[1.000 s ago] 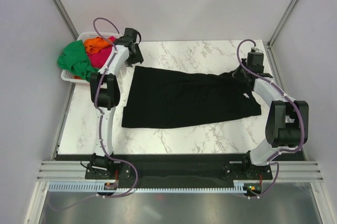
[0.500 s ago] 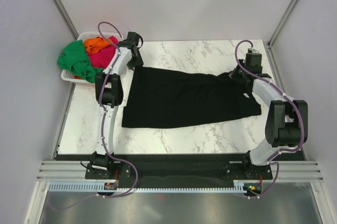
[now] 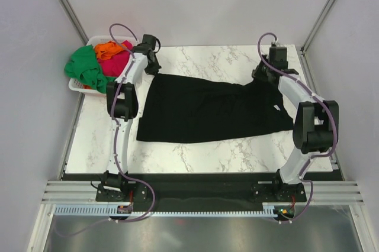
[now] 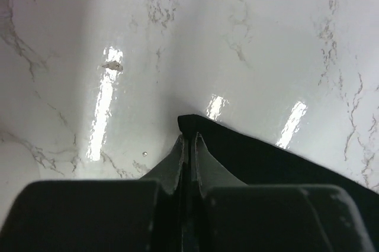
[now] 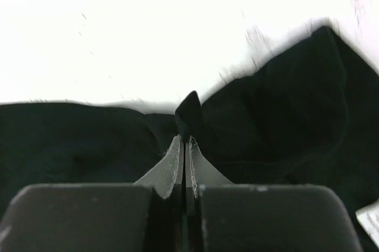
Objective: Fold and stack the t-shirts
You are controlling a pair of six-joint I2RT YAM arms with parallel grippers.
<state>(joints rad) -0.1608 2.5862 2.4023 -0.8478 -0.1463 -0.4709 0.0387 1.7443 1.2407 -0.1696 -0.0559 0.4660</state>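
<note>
A large black t-shirt lies spread flat across the marble table. My left gripper is at its far left corner, shut on that corner of the black t-shirt; in the left wrist view my left gripper pinches the fabric's tip. My right gripper is at the far right corner, shut on a raised fold of the black t-shirt, which shows just past my right gripper. Green, orange and pink-red t-shirts are heaped in the basket.
A white slotted basket stands at the table's far left corner, beside the left arm. Bare marble shows beyond the black shirt and along the near edge. Enclosure walls close in on both sides.
My left gripper has moved onto the shirt's far left corner and shut on it. My right gripper has moved away toward the far edge, pulling its corner of the shirt along.
</note>
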